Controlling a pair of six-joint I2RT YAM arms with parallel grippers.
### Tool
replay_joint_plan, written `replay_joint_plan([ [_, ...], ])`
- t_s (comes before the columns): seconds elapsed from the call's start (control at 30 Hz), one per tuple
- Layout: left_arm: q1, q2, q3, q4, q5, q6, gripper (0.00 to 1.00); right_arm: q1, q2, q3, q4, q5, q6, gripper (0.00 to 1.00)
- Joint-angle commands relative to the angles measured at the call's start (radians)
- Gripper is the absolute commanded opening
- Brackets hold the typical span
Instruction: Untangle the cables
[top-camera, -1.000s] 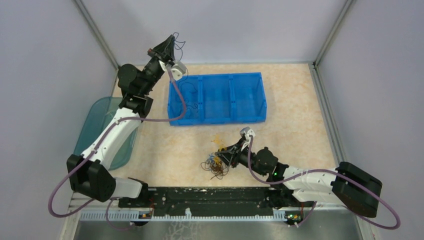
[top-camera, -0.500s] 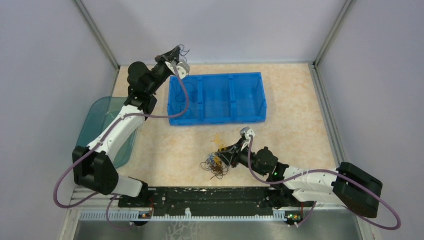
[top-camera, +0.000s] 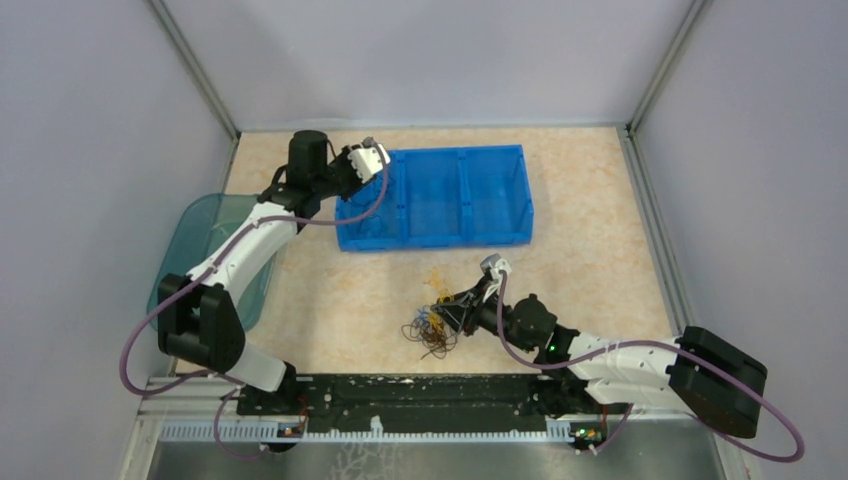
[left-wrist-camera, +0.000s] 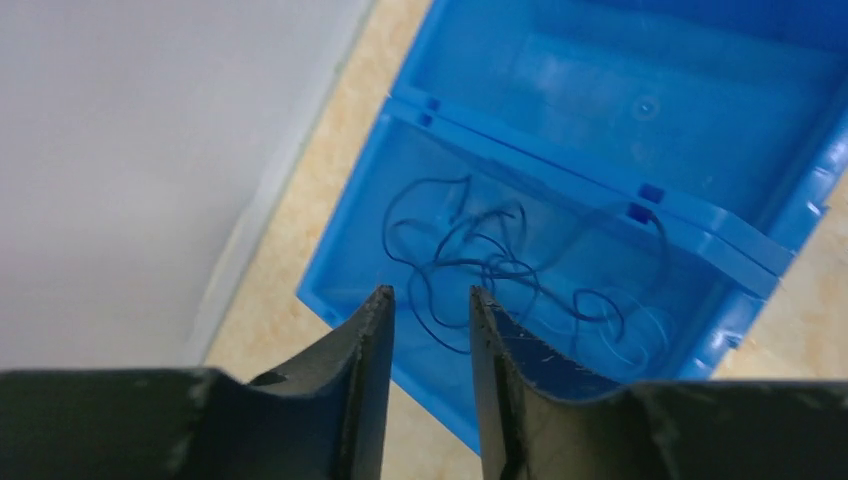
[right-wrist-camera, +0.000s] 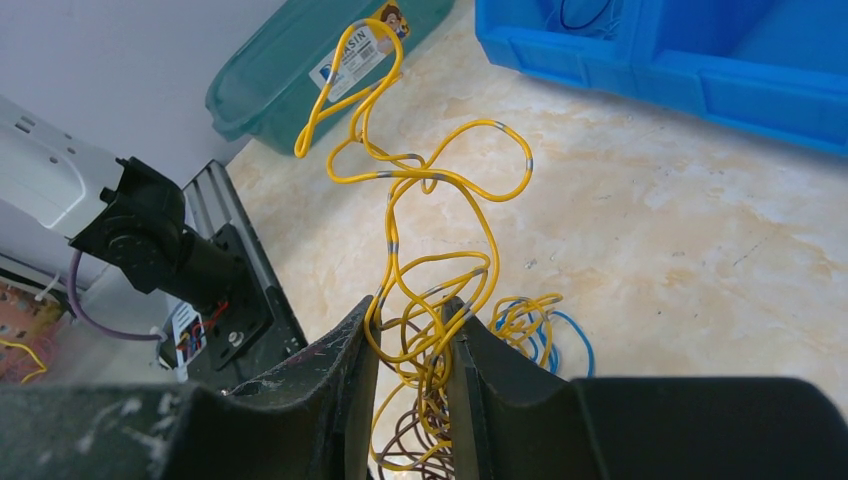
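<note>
At the upper left of the overhead view the left gripper (left-wrist-camera: 428, 295) hangs over the end compartment of the blue bin (left-wrist-camera: 700, 235). Its jaws are spread with nothing between them, and a dark cable (left-wrist-camera: 470, 265) lies loose on that compartment's floor. The risk here is small — a low sweep could snag a loop and drag it over the wall.

Right of centre is the greater hazard. The right gripper (right-wrist-camera: 408, 303) pinches strands of the yellow cable (right-wrist-camera: 440, 170), which curls up above the fingers. The tangle (top-camera: 432, 328) of yellow, blue and brown wire sits on the table just below. A quick pull would likely lift or tighten the whole knot, since the strands cross near the jaws. The thin wire might also slip free.

The table (top-camera: 590, 270) is a beige, marbled sheet — probably too smooth to hold the clump down. A teal tub (top-camera: 200, 225) stands at its left edge, and plain lilac-grey walls (top-camera: 90, 120) close in three sides.
</note>
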Motion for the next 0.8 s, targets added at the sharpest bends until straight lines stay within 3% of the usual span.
replay_joint_plan([
  [0.0, 0.005, 0.022, 0.082, -0.218, 0.020, -0.038, 0.44, 0.007, -0.026, 0.051, 0.032, 0.012, 0.001, 0.30],
  [0.17, 0.013, 0.015, 0.100, -0.242, -0.007, -0.070, 0.60, 0.007, -0.034, 0.062, 0.021, 0.013, 0.003, 0.30],
  [0.33, 0.018, -0.030, 0.147, -0.350, 0.118, -0.090, 0.77, 0.007, -0.040, 0.080, 0.011, 0.015, 0.000, 0.30],
  [0.57, 0.016, -0.191, 0.071, -0.495, 0.502, -0.081, 0.77, 0.007, -0.044, 0.129, 0.018, -0.012, 0.001, 0.30],
  [0.77, -0.028, -0.372, -0.081, -0.498, 0.675, -0.088, 0.74, 0.008, -0.038, 0.179, 0.026, -0.089, -0.009, 0.29],
])
